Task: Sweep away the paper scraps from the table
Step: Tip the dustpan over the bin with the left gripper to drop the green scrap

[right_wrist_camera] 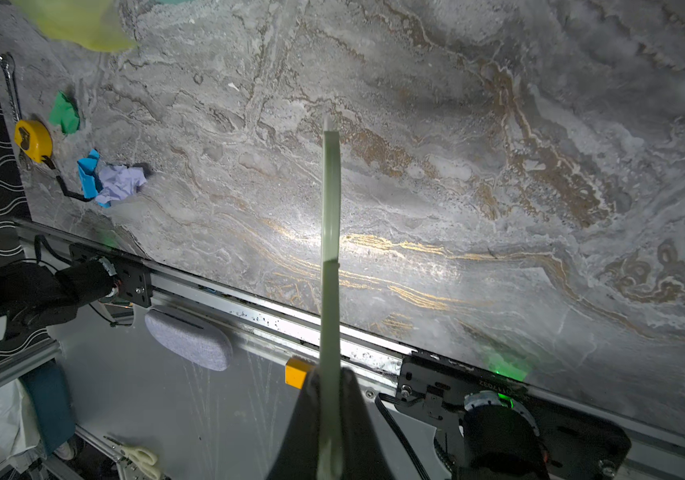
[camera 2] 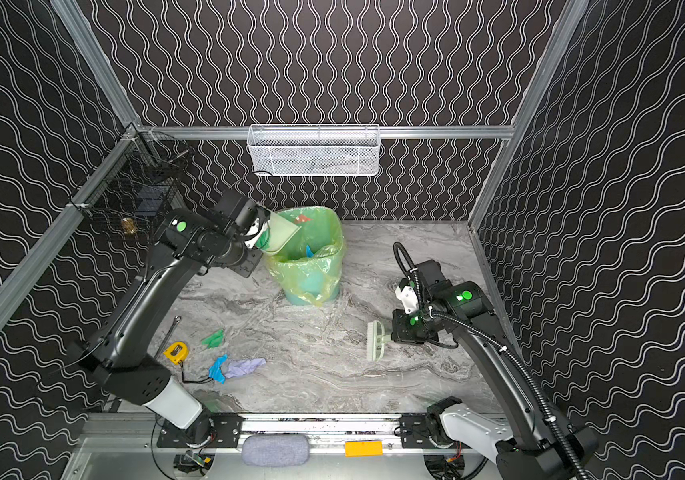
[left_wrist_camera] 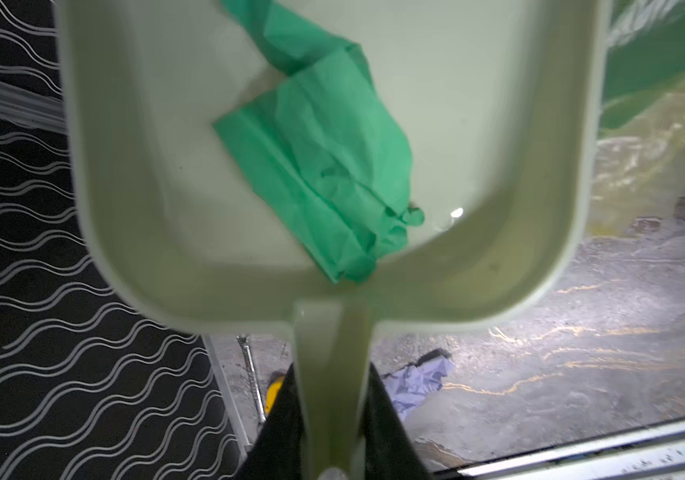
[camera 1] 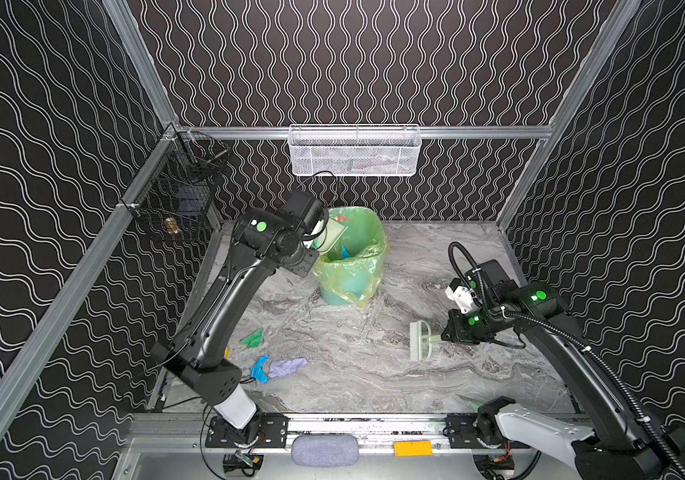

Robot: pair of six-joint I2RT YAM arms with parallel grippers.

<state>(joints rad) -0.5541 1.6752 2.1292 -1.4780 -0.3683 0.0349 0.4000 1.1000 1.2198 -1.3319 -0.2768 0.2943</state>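
Nearest the camera in both top views runs the front rail (camera 1: 374, 424), carrying a grey pad (camera 1: 324, 450) and an orange block (camera 1: 412, 448). Beyond it, three paper scraps (camera 2: 245, 368) lie on the left side of the counter (camera 1: 374, 374). A green scrap (camera 1: 252, 338) lies alone. Nearer the rail, a blue scrap (camera 1: 259, 369) touches a lilac scrap (camera 1: 286, 367). A yellow tape measure (camera 2: 175, 352) sits just beside them.

The left gripper (camera 2: 259, 235) holds a dustpan (camera 2: 284, 232) tilted over the rim of a lined bin (camera 1: 353, 270) at the rear of the counter. The right gripper (camera 1: 444, 338) grips a brush (camera 1: 420, 340) on the right side, well apart from the scraps. Whether the bristles touch the counter cannot be told.

Left wrist view: the left gripper is clamped on the dustpan handle, with one dark finger (left_wrist_camera: 282, 415) on each side. Crumpled green paper (left_wrist_camera: 320, 166) lies in the dustpan against its back wall.

Right wrist view: the right gripper is closed tight on the thin brush handle, seen edge-on. The three scraps lie far across the counter, next to the tape measure and a wrench (right_wrist_camera: 10, 83).
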